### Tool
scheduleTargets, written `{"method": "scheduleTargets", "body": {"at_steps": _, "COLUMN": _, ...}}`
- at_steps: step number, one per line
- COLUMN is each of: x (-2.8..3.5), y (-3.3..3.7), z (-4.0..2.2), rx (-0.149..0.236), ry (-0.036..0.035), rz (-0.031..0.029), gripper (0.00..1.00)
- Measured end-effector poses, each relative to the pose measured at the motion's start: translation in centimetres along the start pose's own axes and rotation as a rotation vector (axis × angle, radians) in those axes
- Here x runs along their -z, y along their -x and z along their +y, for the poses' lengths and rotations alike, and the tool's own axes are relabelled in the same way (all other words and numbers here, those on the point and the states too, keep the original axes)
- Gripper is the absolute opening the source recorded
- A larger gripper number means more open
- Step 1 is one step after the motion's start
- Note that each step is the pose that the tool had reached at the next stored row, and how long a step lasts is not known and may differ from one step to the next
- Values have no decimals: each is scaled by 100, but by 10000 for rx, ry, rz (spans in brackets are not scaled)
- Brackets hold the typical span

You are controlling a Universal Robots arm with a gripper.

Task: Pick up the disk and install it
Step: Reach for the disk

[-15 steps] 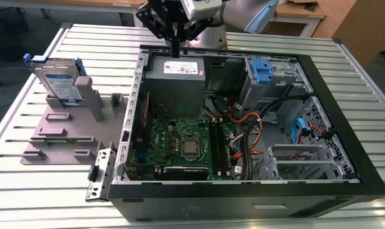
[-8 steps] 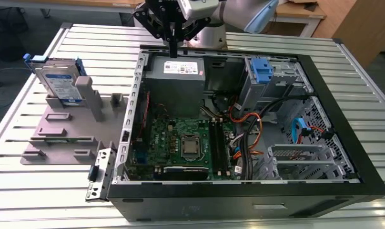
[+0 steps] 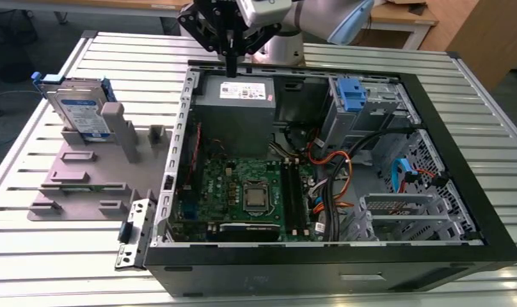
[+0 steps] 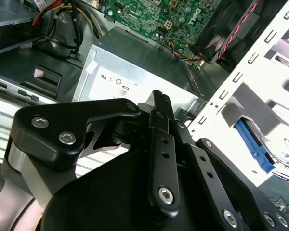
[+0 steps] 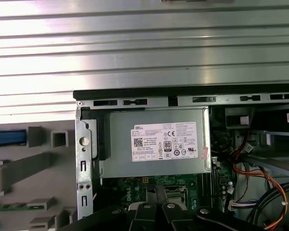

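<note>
Pick step not yet begun. Gripper [image 3: 231, 70] hangs over the power supply [image 3: 241, 93] at the far edge of the open computer case [image 3: 437, 153]; jaws look closed together, holding nothing. The disk [image 3: 77, 110] stands upright in the grey holder [image 3: 79, 169] on the counter [image 3: 36, 256], at the exterior view's left, well apart from the gripper. A grasp likely calls for parted jaws lined up over the disk's top edge.
</note>
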State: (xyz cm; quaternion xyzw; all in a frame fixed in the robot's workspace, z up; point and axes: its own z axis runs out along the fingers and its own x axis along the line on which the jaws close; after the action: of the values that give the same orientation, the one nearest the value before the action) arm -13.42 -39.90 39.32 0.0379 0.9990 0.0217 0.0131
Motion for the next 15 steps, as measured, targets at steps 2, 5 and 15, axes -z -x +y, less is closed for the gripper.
{"method": "scheduleTargets", "body": {"at_steps": 2, "x": 0, "y": -14, "z": -1, "rx": 0, "ry": -1, "rz": 0, "gripper": 11}}
{"method": "scheduleTargets", "body": {"at_steps": 5, "x": 0, "y": -37, "z": -3, "rx": 0, "ry": -1, "rz": 0, "gripper": 11}}
{"method": "scheduleTargets", "body": {"at_steps": 15, "x": 0, "y": -114, "z": -9, "rx": 1, "ry": -1, "rz": 1, "gripper": 11}}
